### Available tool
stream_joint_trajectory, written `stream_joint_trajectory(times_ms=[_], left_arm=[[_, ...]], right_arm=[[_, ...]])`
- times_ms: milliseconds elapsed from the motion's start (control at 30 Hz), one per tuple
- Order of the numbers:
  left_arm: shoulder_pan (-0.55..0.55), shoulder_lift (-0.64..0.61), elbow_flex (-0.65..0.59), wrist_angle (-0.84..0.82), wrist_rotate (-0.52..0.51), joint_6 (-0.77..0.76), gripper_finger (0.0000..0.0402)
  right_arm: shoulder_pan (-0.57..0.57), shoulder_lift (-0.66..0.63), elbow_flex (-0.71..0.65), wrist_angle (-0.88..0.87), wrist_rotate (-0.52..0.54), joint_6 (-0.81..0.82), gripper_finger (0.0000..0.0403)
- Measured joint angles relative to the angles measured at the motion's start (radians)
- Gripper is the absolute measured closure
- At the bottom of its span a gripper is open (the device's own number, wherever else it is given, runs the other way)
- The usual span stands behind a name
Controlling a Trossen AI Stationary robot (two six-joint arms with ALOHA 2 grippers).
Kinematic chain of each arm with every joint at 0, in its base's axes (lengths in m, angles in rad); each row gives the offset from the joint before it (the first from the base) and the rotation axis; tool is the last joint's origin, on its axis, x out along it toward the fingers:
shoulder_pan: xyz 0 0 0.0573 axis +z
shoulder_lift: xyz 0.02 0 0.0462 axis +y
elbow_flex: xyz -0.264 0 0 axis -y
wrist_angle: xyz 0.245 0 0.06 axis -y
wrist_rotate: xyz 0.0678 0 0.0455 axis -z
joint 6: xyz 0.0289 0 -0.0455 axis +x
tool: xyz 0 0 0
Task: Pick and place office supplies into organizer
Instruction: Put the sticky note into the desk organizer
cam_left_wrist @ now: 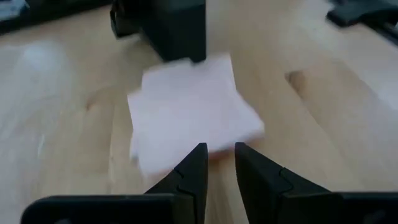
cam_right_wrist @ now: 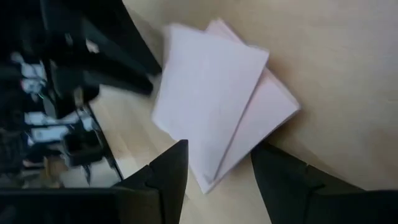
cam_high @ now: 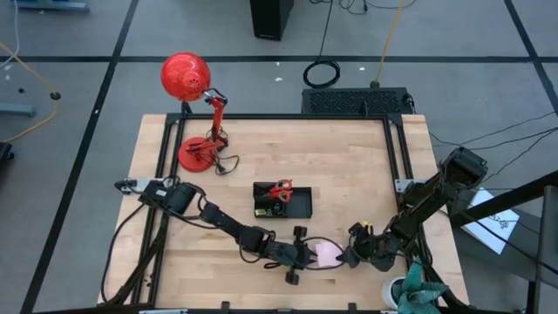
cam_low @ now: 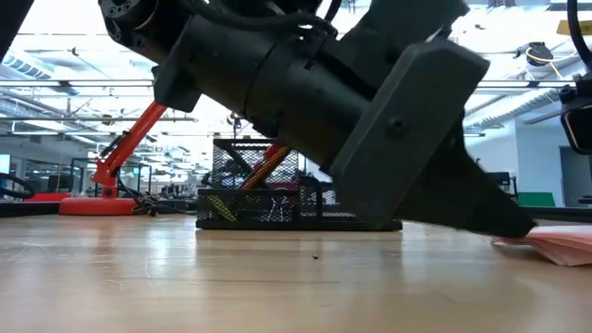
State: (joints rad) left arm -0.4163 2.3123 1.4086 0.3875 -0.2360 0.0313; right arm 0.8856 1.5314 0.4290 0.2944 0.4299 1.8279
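A pale pink sticky-note pad (cam_high: 328, 253) lies flat on the wooden table near its front edge, its top sheets skewed over the lower ones (cam_right_wrist: 211, 106). My left gripper (cam_left_wrist: 219, 155) reaches it from the table's left, its fingers a narrow gap apart at the pad's left edge. My right gripper (cam_right_wrist: 214, 177) comes from the right, open, its fingers standing on either side of the pad's corner. The black organizer (cam_high: 301, 207) stands at mid-table with red-handled scissors (cam_high: 279, 189) in it. My left gripper's fingertips (cam_low: 516, 225) come down on the pad's left edge (cam_left_wrist: 186, 149), slanting down from the table's left. Nothing shows between the two fingers. The pad (cam_low: 560, 245) stays flat on the table. My right gripper: whether its fingers touch the pad's corner (cam_right_wrist: 208, 174) I cannot tell.
A red desk lamp (cam_high: 196, 153) stands at the table's far left. A white cup with a teal thing (cam_high: 417, 290) sits at the front right corner. The two arms face each other closely over the pad. Bare wood lies between the pad and the organizer.
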Motion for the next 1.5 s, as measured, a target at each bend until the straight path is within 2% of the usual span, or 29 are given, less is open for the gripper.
stream_joint_trajectory(times_ms=[267, 400, 567, 833, 1200, 1333, 1500], left_arm=[[-0.040, -0.014, -0.001, -0.052, 0.005, 0.041, 0.0314], [-0.059, -0.039, 0.000, -0.018, -0.043, 0.102, 0.0314], [-0.041, -0.039, 0.000, 0.041, -0.072, 0.095, 0.0314], [0.017, -0.039, 0.000, 0.013, 0.053, -0.019, 0.0314], [0.021, -0.030, 0.000, -0.001, 0.058, -0.044, 0.0314], [0.030, -0.025, -0.001, -0.022, 0.105, -0.068, 0.0314], [0.032, -0.022, -0.001, -0.019, 0.106, -0.069, 0.0314]], right_arm=[[0.029, 0.000, -0.001, -0.025, -0.029, 0.054, 0.0236], [0.031, 0.000, -0.001, -0.045, 0.007, 0.065, 0.0236], [0.022, 0.000, -0.001, -0.036, 0.039, 0.046, 0.0236], [-0.001, 0.000, -0.001, -0.032, 0.093, -0.012, 0.0236], [-0.044, 0.000, -0.001, -0.025, 0.098, -0.090, 0.0236], [-0.055, 0.001, -0.002, -0.012, 0.098, -0.120, 0.0236], [-0.056, 0.001, -0.002, -0.012, 0.099, -0.139, 0.0236]])
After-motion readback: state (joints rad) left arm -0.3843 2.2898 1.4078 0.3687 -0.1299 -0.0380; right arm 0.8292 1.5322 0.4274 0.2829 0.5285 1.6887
